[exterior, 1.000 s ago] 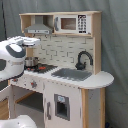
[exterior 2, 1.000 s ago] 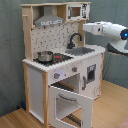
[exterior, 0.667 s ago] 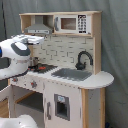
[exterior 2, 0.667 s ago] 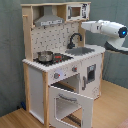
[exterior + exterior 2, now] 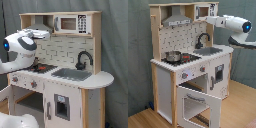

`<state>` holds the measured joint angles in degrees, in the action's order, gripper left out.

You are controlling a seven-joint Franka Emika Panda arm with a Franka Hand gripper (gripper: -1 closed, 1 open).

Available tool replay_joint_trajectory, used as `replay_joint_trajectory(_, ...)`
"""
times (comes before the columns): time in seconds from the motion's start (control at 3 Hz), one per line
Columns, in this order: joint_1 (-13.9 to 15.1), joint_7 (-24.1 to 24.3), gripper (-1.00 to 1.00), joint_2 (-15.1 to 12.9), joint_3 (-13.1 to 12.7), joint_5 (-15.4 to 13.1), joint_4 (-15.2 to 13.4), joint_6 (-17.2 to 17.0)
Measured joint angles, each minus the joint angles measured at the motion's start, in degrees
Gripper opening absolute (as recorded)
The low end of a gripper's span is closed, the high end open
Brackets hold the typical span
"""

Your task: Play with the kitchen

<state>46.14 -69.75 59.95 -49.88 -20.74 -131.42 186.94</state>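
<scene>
Since a second ago the arm has moved a little upward and across; before, its end sat slightly lower, already near the hood.

First exterior view: the kitchen fills the middle of the frame, white and light wood, against a grey curtain. The arm bulks large at the first exterior view's left, its white body in front of the hob end of the counter. Its end reaches toward the range hood; the gripper is in front of the hood's lower edge, and its fingers cannot be made out there. The microwave cabinet sits up top, the black faucet stands behind the grey sink, and something red lies on the hob.

Second exterior view: the kitchen stands on a wooden floor, seen from its other side. The oven door hangs open. A metal pot rests on the hob. The arm enters from the second exterior view's right, stretched level, its tip at the upper cabinet. The gripper is at the cabinet's edge; how far open it is, or whether it has hold of anything, cannot be told.
</scene>
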Motion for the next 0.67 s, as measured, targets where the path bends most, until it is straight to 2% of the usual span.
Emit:
replay_joint_trajectory(0.33, 3.01, -0.07, 1.0, -3.64, -1.76, -0.01, 2.94, 0.06)
replay_joint_trajectory(0.67, 5.54, -2.11, 1.0, -7.69, -3.2, -0.02, 4.85, 0.76)
